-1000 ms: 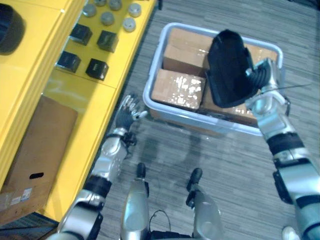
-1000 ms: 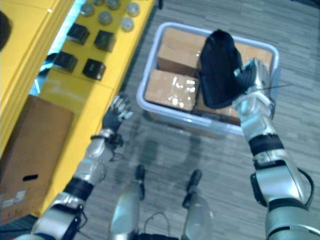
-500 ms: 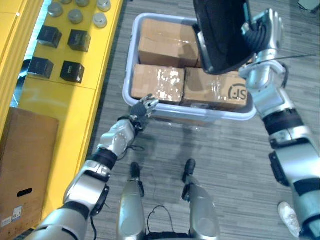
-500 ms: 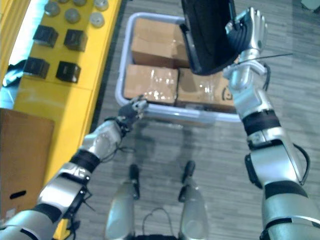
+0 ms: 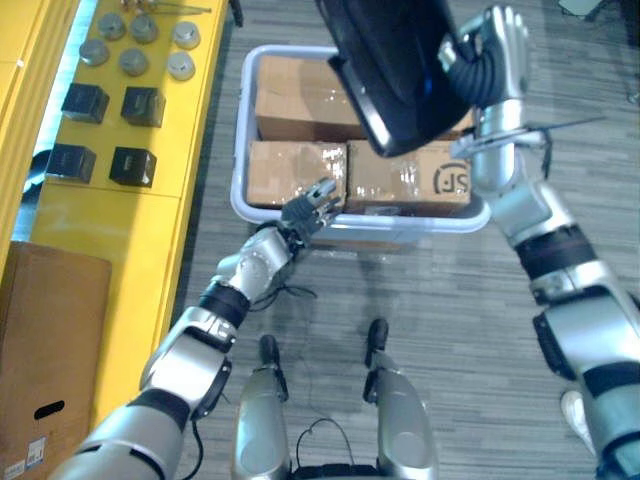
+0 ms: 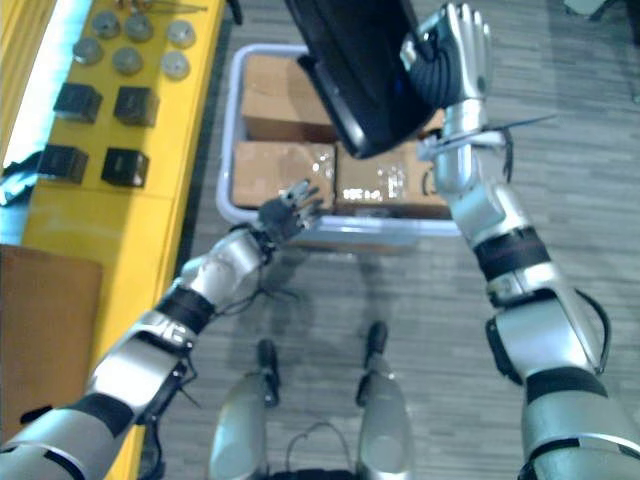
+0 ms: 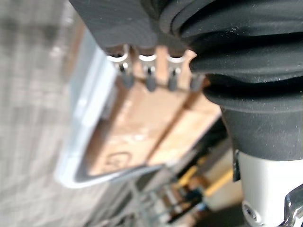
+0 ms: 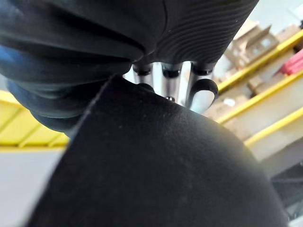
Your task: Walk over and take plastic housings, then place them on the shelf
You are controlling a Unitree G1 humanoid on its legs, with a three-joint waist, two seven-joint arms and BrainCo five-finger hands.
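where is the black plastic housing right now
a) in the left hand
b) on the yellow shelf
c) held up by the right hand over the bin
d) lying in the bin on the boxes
C: the right hand grips the black plastic housing raised above the bin of cardboard boxes, while the left hand is open by the bin's near rim.

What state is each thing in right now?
plastic housing: held up above the bin
right hand: shut on the housing
left hand: open, empty, by the bin's near rim
bin: packed with cardboard boxes
shelf: holds small black boxes and grey caps
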